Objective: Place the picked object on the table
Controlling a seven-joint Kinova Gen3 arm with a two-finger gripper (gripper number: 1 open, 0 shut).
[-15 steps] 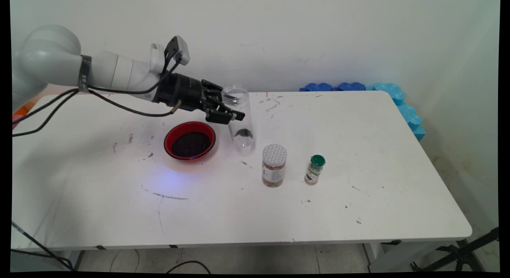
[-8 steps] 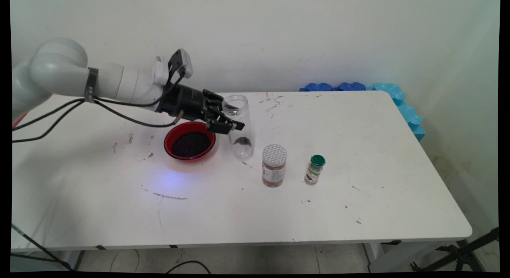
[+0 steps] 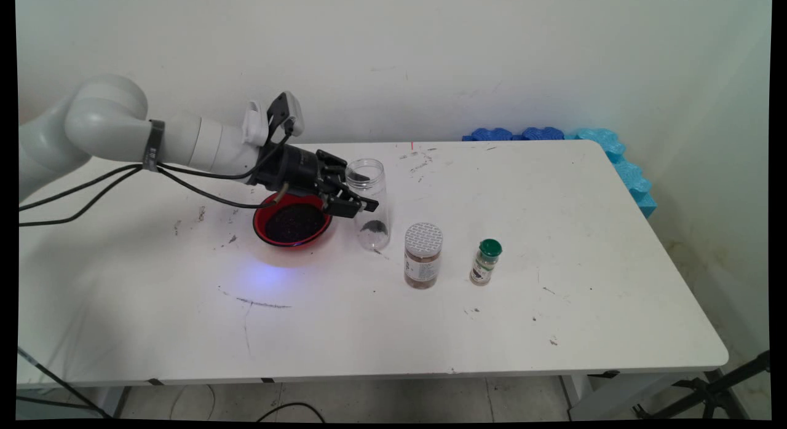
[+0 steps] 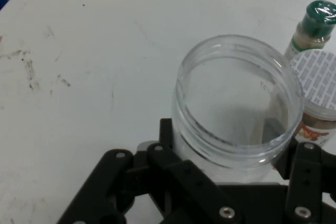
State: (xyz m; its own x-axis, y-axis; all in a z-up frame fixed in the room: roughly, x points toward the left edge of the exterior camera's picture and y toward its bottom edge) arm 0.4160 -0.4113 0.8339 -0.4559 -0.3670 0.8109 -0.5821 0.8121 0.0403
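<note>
The white counter (image 3: 553, 232) carries everything. The hand (image 3: 355, 203), reaching in from the left edge side, is clenched around a clear lidless plastic jar (image 3: 367, 203) that stands upright near the counter's middle, with a little dark powder in its bottom. Just left of the jar sits a red bowl (image 3: 293, 223) of dark grounds. Toward the right edge stand a silver-lidded spice jar (image 3: 423, 255), then a smaller green-capped bottle (image 3: 486, 261).
</note>
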